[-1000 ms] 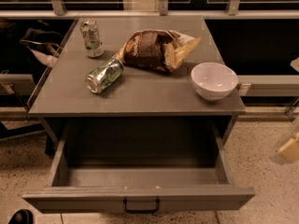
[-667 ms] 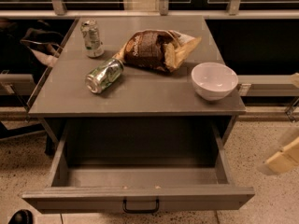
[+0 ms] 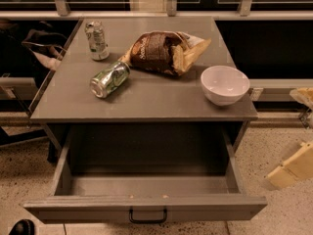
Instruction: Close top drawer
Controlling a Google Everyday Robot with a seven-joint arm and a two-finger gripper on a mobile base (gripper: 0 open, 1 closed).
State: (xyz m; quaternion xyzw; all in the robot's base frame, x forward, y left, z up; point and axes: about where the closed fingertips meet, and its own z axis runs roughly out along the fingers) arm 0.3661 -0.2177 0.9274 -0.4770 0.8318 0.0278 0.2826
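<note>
The top drawer is pulled far out from under the grey counter. Its long front panel lies near the bottom edge of the view, and its deep grey interior faces up. A small black loop handle sits at the centre of that panel. A couple of tiny pale specks lie on the panel's top edge.

The pincer is at the right edge of the view, well apart from the drawer. It shows as a pale cream piece over the speckled floor, level with the drawer's right side wall. It touches nothing, and it is wide open, though the frame cuts it off.

On the counter, a green-and-silver can stands upright near the back left corner. A second can lies on its side just in front of it, with its top pointing toward the front left. A crumpled brown snack bag lies in the middle near the back, its torn end toward the right. A white bowl stands upright near the front right corner, close to the counter's edge.
</note>
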